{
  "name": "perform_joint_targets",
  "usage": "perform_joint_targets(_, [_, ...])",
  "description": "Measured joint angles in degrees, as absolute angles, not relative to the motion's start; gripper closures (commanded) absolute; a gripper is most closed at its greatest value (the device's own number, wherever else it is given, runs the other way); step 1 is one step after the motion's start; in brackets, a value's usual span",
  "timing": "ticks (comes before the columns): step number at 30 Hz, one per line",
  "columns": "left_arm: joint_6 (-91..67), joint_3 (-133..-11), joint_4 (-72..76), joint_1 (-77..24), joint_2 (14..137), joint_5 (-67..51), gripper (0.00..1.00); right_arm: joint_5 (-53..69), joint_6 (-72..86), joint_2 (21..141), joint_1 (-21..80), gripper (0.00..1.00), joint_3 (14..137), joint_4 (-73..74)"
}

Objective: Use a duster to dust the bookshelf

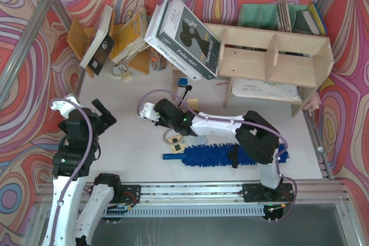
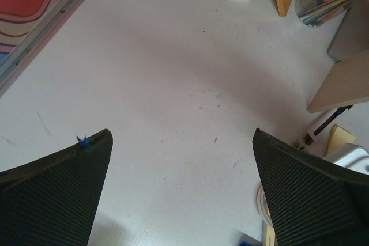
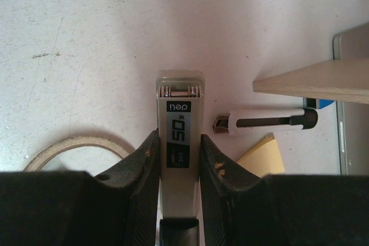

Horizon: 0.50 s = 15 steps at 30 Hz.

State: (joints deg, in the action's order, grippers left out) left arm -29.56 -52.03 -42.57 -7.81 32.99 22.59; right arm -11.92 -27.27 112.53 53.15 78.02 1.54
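Your right claw (image 3: 179,137) is pinching a pale grey metal stapler (image 3: 180,102), its arm stretched low and leftward over the white table (image 1: 132,142). Your left claw (image 2: 181,133) hangs spread wide above bare tabletop. The bright-blue fluffy microfiber duster (image 1: 213,155) lies flat behind the right claw, beside that arm's elbow, ungripped. The pale plywood bookshelf (image 1: 277,61) stands beyond, to its right.

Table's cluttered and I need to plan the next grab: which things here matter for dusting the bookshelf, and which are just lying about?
For the job:
duster, not yet picked up
bookshelf
left gripper, open

Not for the job:
stapler, clamped in the right gripper
orange book rack
green file organizer
tape roll
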Motion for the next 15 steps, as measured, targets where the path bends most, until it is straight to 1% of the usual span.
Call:
perform_joint_targets(6, [-29.6,-52.0,-42.5,-7.8,33.0,22.6,0.02,-10.6,-27.7,114.6,52.8,0.83,79.5,1.6])
perform_joint_targets(10, [-29.6,-52.0,-42.5,-7.8,33.0,22.6,0.02,-9.6,-28.1,115.9,52.7,0.82,81.0,1.7])
perform_joint_targets(15, [-29.6,-52.0,-42.6,-7.8,33.0,22.6,0.01,-8.0,-28.6,117.6,52.5,0.79,83.0,1.8])
